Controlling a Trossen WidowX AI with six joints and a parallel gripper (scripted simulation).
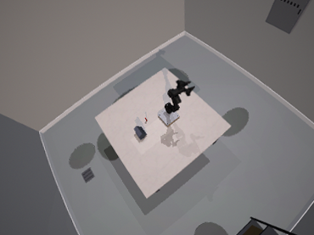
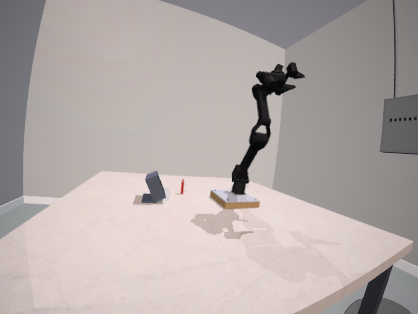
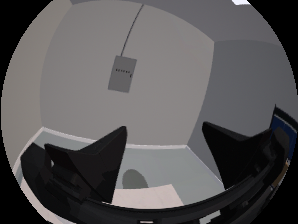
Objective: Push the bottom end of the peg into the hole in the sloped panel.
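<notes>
A small thin red peg (image 1: pixel 146 120) (image 2: pixel 182 187) stands upright on the table (image 1: pixel 146 176) (image 2: pixel 150 260), between the robot's base and the panel. The dark blue-grey sloped panel (image 1: pixel 140 132) (image 2: pixel 155 186) leans on its foot beyond the peg. Its hole cannot be made out, and the peg is too small to tell its cross-section. My gripper (image 1: pixel 192 85) (image 2: pixel 299 82) (image 3: pixel 166 128) is open and empty, raised high above the robot's base and pointing away from the peg and panel. The wrist view shows neither peg nor panel.
The arm's base plate (image 1: pixel 164 118) (image 2: pixel 225 196) sits on the table to one side of the peg and panel. A grey wall box (image 1: pixel 293 2) (image 2: pixel 400 135) (image 3: pixel 122 75) hangs well beyond the table.
</notes>
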